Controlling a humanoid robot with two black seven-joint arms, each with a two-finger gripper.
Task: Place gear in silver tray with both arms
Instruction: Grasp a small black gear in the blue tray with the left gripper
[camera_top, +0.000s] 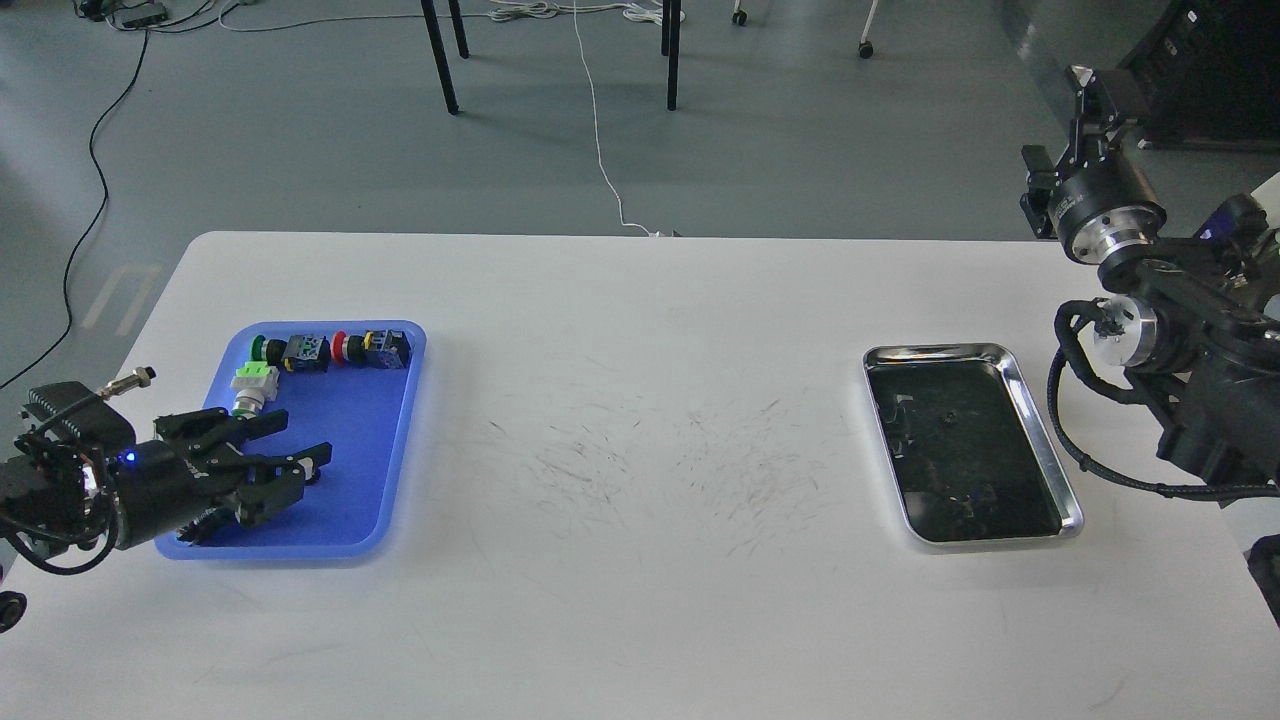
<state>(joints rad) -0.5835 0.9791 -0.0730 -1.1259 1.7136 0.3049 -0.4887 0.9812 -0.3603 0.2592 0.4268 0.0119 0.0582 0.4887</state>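
While our left gripper (290, 445) hangs low over the near half of the blue plastic tray (395, 480), its two black fingers stand spread, one above the other in the head view, with nothing pinched between them. We cannot make out the small black gear: the spot in the blue tray where we would look for it lies just at or under the lower fingertip, and the dark fingers hide it. Beyond the fingers, a row of coloured push-button switches (330, 351) lines the tray's far edge, and a green-and-white switch (252, 385) lies just beside the upper finger.

Our right gripper (1092, 90) is raised high past the table's far right corner; its jaws stand wide open and empty. The rectangular shiny silver tray (1035, 420) sits on the white table (640, 600) well apart from the blue one, on the right, its dark bottom showing only reflections.

Our judgement of the risks: closing blind, the fingers may pinch the tray floor or nudge the gear aside, since the gear is small and low. The nearby switch could also be caught or knocked. A weak grip would drop the gear during the long carry or a hand-over.
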